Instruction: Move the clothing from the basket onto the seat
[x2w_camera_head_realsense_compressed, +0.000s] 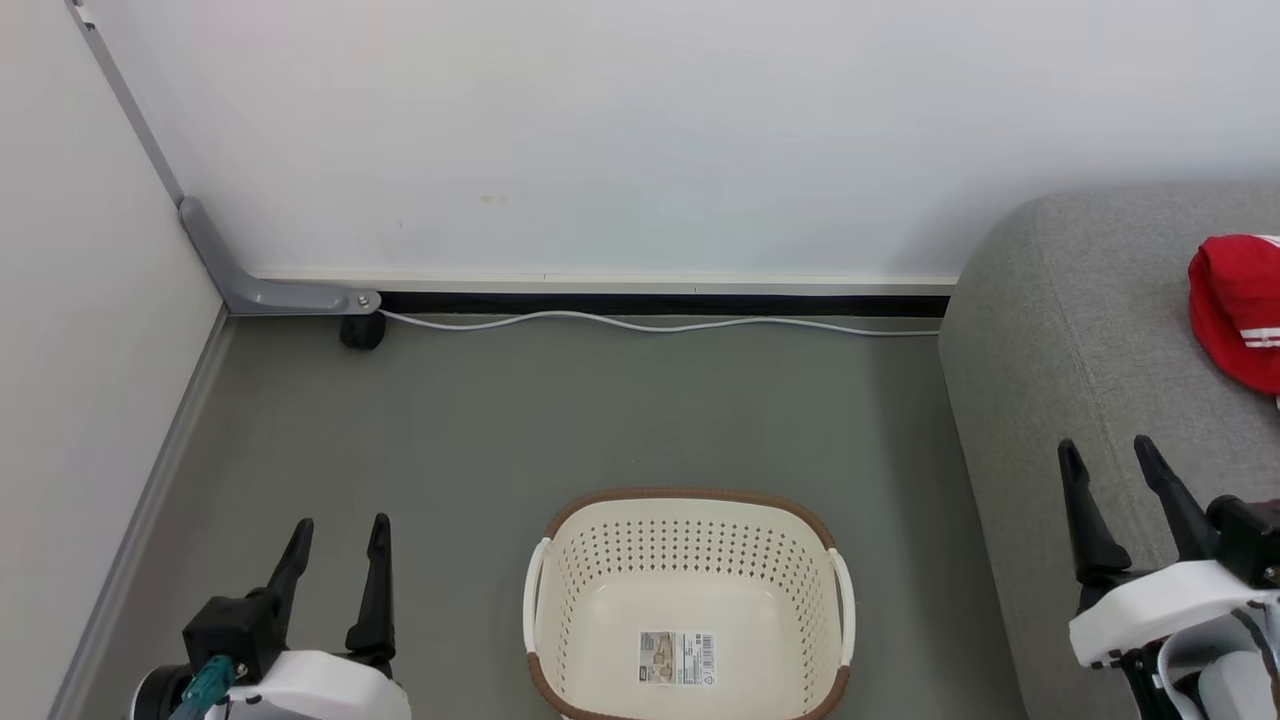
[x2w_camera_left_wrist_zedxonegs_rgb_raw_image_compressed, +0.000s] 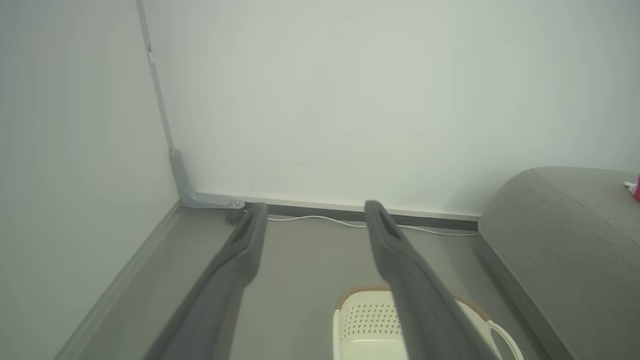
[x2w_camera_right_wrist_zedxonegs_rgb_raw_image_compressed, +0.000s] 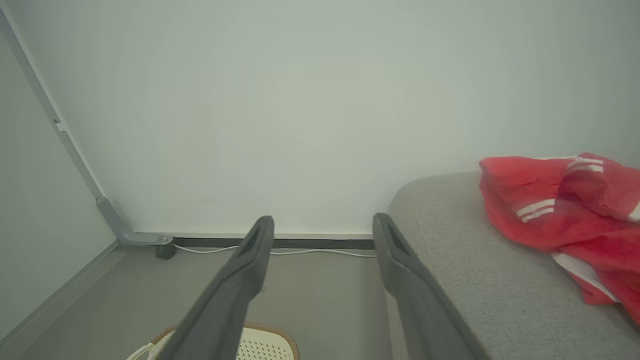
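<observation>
Grey floor (x2w_camera_head_realsense_compressed: 500, 430) meets white walls, and a white cable (x2w_camera_head_realsense_compressed: 650, 325) trails along the skirting. At lower left the left hand (x2w_camera_head_realsense_compressed: 342, 523) hovers over the floor, fingers spread wide, holding nothing. In the centre the basket (x2w_camera_head_realsense_compressed: 690, 494) stands on the floor. The head view looks down to the label (x2w_camera_head_realsense_compressed: 677, 657) on its bottom, while the wrist views catch its far rim. The right hand (x2w_camera_head_realsense_compressed: 1105, 445), equally wide and empty, hangs over the seat (x2w_camera_head_realsense_compressed: 1060, 330). The clothing (x2w_camera_head_realsense_compressed: 1235, 300) lies crumpled on the seat, cut off by the head view's edge. The right wrist view lays out its white stripes.
</observation>
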